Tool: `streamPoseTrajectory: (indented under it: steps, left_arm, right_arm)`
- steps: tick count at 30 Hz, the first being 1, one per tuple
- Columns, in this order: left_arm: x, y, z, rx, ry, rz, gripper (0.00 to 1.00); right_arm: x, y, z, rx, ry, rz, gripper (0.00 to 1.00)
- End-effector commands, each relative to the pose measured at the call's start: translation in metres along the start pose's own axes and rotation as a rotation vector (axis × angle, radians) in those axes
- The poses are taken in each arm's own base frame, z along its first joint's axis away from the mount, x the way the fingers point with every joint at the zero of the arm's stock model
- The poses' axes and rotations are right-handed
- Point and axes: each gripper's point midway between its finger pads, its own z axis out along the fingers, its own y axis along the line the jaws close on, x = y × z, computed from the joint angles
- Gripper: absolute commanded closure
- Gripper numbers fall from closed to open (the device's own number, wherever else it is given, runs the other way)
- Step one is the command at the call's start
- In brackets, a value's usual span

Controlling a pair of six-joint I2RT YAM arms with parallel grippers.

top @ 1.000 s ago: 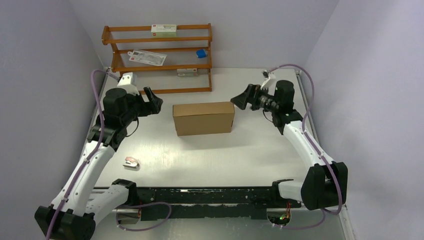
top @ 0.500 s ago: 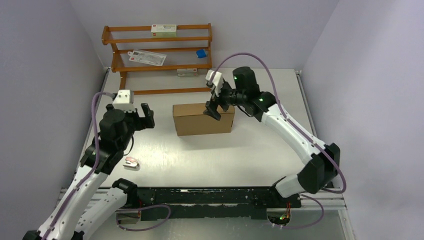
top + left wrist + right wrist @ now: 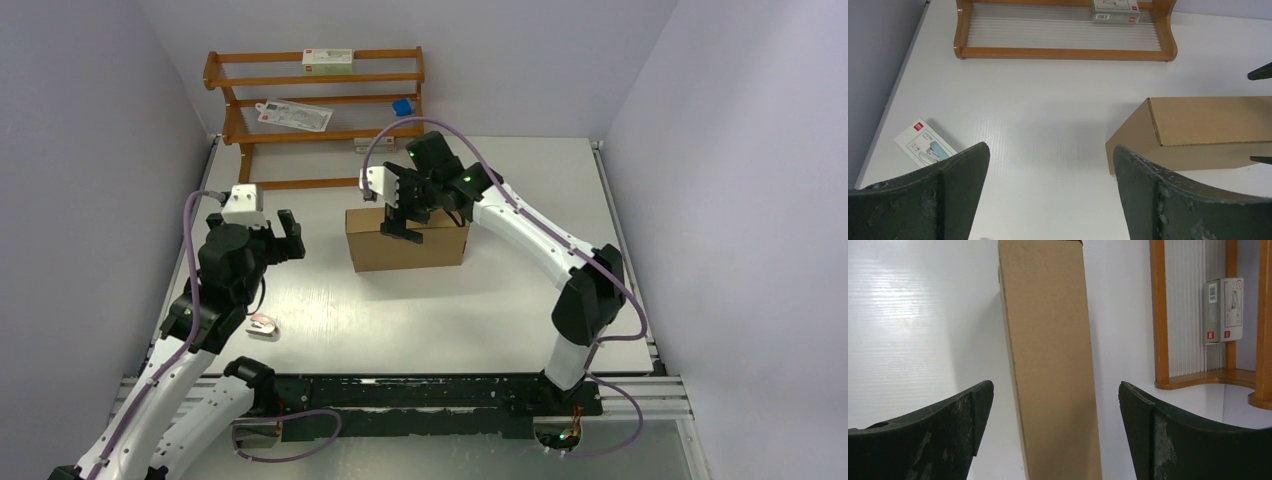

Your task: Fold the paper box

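Logged left gripper (image 3: 1050, 149) at 9 o'clock of the paper box (image 3: 407, 237), well apart from it, jaws spread wide on nothing. Found the box closed up as a shallow rectangle mid-table, with the wooden rack (image 3: 315, 115) at its 11 o'clock. Saw right gripper (image 3: 1055, 385) poised over the box top, jaws likewise wide and empty, spanning its narrow width; could not tell whether touching. Judged the remaining step a grip on the box across its narrow width: best to lower squarely, close on both sides, and avoid shoving the box toward 12 o'clock.
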Motion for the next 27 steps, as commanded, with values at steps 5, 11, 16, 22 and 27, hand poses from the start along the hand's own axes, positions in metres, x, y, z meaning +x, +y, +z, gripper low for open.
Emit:
streamPoseTrajectory:
  steps: [5,11,16,22,27]
  left_arm:
    - [-0.004,0.002,-0.002,-0.007,-0.022,0.014,0.02]
    - [-0.002,0.000,-0.001,0.006,-0.016,0.015,0.02]
    - [-0.003,-0.001,-0.002,0.012,-0.020,0.013,0.02]
    - [-0.005,0.001,-0.004,0.001,-0.027,0.005,0.02]
    - [-0.011,0.009,-0.008,-0.036,-0.053,-0.012,0.02]
  right_arm:
    - [0.023,0.003,0.019,-0.048,0.134,-0.044,0.05]
    - [0.028,0.017,0.027,-0.110,0.180,-0.040,0.35]
    - [0.029,0.018,0.019,-0.031,0.267,-0.073,0.58]
    - [0.015,0.022,0.004,0.237,0.293,-0.177,0.58]
    - [0.006,0.038,0.003,0.485,0.200,-0.300,0.58]
